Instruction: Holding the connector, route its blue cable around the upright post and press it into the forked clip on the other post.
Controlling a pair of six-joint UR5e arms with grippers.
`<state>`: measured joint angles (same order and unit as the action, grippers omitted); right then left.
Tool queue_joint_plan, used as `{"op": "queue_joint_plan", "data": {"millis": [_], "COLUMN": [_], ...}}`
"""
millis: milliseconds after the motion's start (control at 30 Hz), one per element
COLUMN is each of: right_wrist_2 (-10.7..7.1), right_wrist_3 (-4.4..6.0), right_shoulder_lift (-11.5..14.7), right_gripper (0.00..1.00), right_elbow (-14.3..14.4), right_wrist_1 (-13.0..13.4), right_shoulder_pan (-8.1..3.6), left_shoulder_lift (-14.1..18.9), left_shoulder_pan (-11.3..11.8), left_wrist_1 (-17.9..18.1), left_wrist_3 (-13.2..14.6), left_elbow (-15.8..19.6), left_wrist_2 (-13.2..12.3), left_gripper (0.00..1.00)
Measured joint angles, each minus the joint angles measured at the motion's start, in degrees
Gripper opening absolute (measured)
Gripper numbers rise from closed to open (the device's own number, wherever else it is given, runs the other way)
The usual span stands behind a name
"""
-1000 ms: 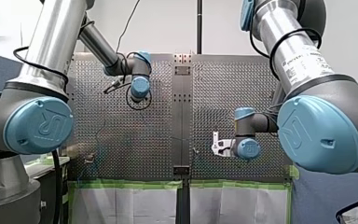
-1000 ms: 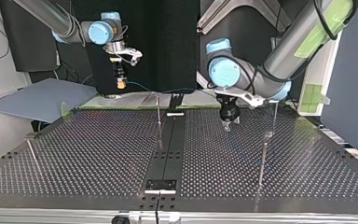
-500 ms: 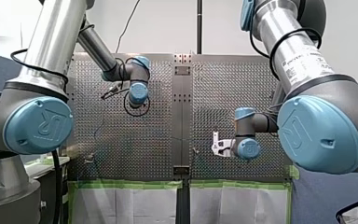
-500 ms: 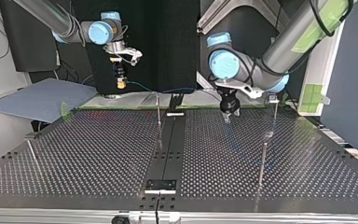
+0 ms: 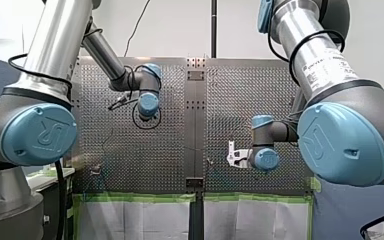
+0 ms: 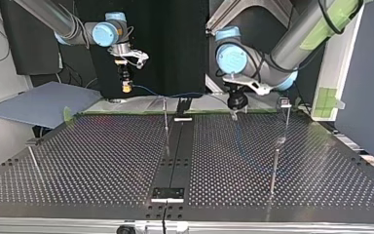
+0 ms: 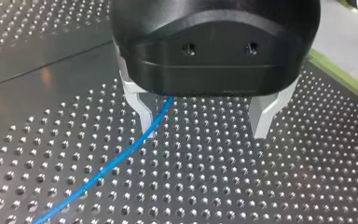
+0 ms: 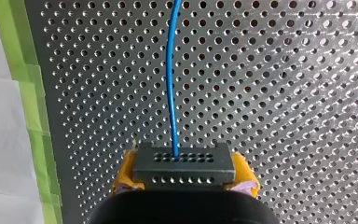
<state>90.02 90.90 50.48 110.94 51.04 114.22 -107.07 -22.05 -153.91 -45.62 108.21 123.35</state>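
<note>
My right gripper (image 8: pixel 184 181) is shut on a dark grey connector (image 8: pixel 184 163), held between its yellow pads. The blue cable (image 8: pixel 170 84) runs straight ahead from the connector over the perforated plate. In the top view my right gripper (image 6: pixel 125 86) hangs above the table's far left edge. From it the cable (image 6: pixel 148 91) stretches right past a thin upright post (image 6: pixel 165 117). My left gripper (image 7: pixel 203 133) is open, its metal fingers (image 7: pixel 142 109) just above the plate. The cable (image 7: pixel 107 165) passes close by one finger. A post with a clip head (image 6: pixel 285 103) stands right of my left gripper (image 6: pixel 234 110).
Two more thin posts stand on the plate, one at the top view's right front (image 6: pixel 274 170) and one at its left (image 6: pixel 34 161). A dark centre rail (image 6: pixel 174 156) splits the table. Green tape (image 8: pixel 28 93) edges the plate. A grey board (image 6: pixel 44 105) lies at the far left.
My left arm has drawn its gripper toward the table's far edge in the top view, away from the camera. My right arm and the connector have stayed put.
</note>
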Motion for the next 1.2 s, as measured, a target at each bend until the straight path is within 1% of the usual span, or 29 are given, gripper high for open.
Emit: {"op": "queue_joint_plan", "data": {"millis": [67,233,367,467,700,900,1033,1200], "right_wrist_2": [0.01,0.05,0.07,0.07,0.07,0.08,0.07,0.07], "right_wrist_3": [0.0,0.0,0.0,-0.02,-0.05,-0.04,-0.07,-0.11], "right_shoulder_lift": [0.0,-0.01,0.0,0.01,0.0,0.0,0.0,0.01], "right_gripper": [0.0,0.0,0.0,0.0,0.0,0.0,0.0,0.0], "right_elbow": [0.0,-0.02,-0.02,-0.03,-0.03,-0.02,-0.02,-0.04], "right_wrist_1": [0.0,-0.05,-0.11,-0.19,-0.24,-0.23,-0.26,-0.41], "right_shoulder_pan": [0.0,0.03,0.03,0.06,0.13,0.16,0.16,0.16], "left_shoulder_lift": [-0.27,-2.25,-3.91,-4.53,-4.82,-4.84,-5.0,-6.6], "left_shoulder_pan": [-0.15,-0.61,-0.69,-0.47,-1.04,-1.82,-2.08,-2.37], "left_wrist_1": [0.1,0.45,1.73,2.62,3.13,3.36,4.25,5.11], "left_wrist_3": [0.06,0.94,0.93,0.74,-0.57,-2.34,-3.52,-4.31], "left_elbow": [0.17,0.24,0.23,0.24,0.3,0.42,0.8,0.98], "left_wrist_2": [0.01,0.05,0.02,-0.14,-1.55,-1.8,-1.98,-1.96], "left_gripper": [0.98,0.98,0.98,0.98,0.98,0.98,0.98,0.98]}}
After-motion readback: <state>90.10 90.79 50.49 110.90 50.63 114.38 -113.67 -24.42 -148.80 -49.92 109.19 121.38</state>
